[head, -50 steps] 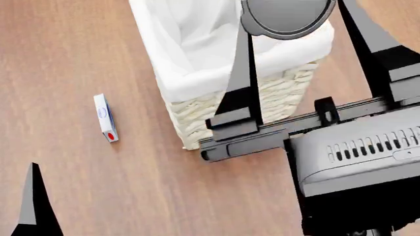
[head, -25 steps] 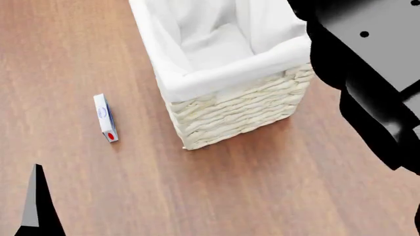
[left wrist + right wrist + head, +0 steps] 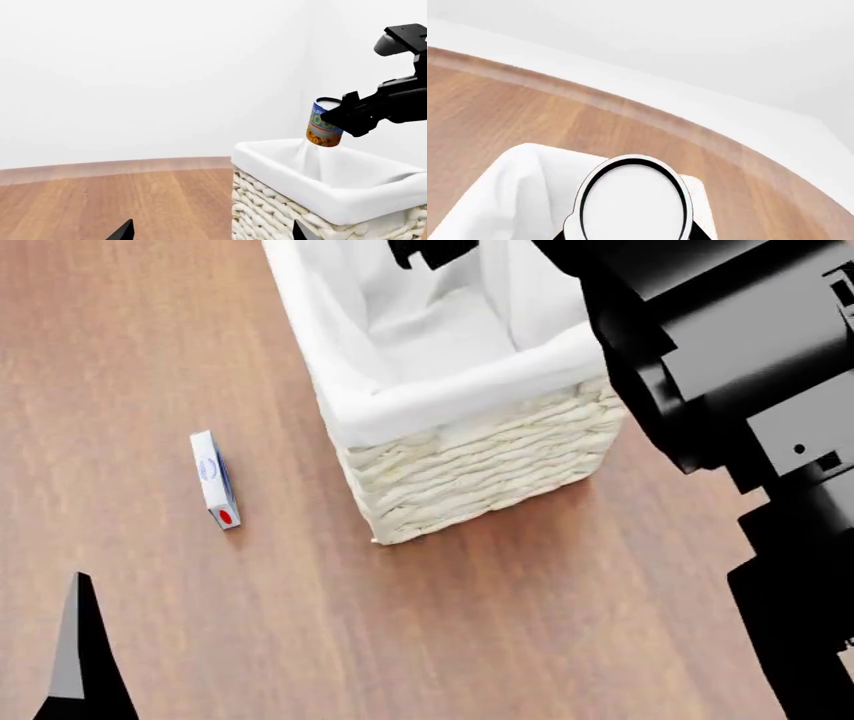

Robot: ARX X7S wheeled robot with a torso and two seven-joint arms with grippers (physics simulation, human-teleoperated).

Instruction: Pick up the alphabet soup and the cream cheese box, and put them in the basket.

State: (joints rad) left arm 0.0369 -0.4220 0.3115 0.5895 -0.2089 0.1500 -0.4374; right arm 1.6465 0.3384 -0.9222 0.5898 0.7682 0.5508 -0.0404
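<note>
Your right gripper (image 3: pixel 347 116) clamps the soup can (image 3: pixel 323 123) above the basket (image 3: pixel 347 200); release off-centre and it strikes the rim. Your left gripper is open and empty.

One alphabet soup (image 3: pixel 324 129) above one basket (image 3: pixel 470 455); one cream cheese box (image 3: pixel 214 480) beside the basket.

The alphabet soup (image 3: pixel 634 205) shows end-on above the basket (image 3: pixel 507 200) on wooden floor (image 3: pixel 507 110)
</note>
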